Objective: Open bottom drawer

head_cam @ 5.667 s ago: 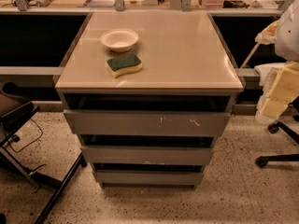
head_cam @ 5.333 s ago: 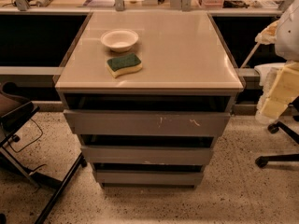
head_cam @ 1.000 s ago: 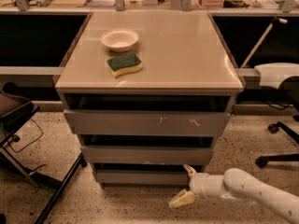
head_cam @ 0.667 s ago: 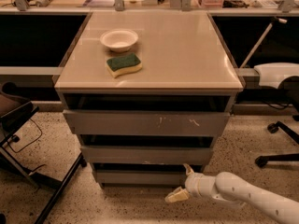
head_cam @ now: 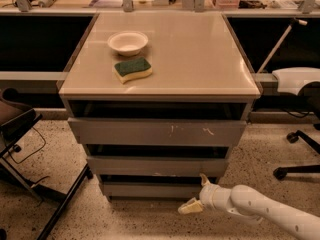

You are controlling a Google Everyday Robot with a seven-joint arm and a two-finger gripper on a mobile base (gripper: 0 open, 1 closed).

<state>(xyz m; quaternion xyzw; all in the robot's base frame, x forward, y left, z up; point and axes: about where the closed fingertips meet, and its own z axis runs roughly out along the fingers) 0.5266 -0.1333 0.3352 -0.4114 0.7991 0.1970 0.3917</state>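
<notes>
The bottom drawer (head_cam: 150, 189) is the lowest and narrowest of three plain grey fronts in the cabinet, just above the floor. My gripper (head_cam: 196, 194) comes in from the lower right on a white arm and sits at the right end of that front. Its fingers are spread open: the upper fingertip (head_cam: 203, 178) is by the drawer's top edge and the lower fingertip (head_cam: 189, 207) is below the front, near the floor. I cannot tell if they touch the drawer. Nothing is held.
The cabinet top (head_cam: 200, 59) carries a white bowl (head_cam: 127, 42) and a green and yellow sponge (head_cam: 132, 69). The middle drawer (head_cam: 155, 165) and top drawer (head_cam: 155, 132) sit above. A chair frame (head_cam: 30, 149) stands left, and an office chair base (head_cam: 297, 154) stands right.
My arm has come in from the right and moved down and left towards the floor. The gripper now sits at the right end of the bottom drawer front. The drawers have not moved.
</notes>
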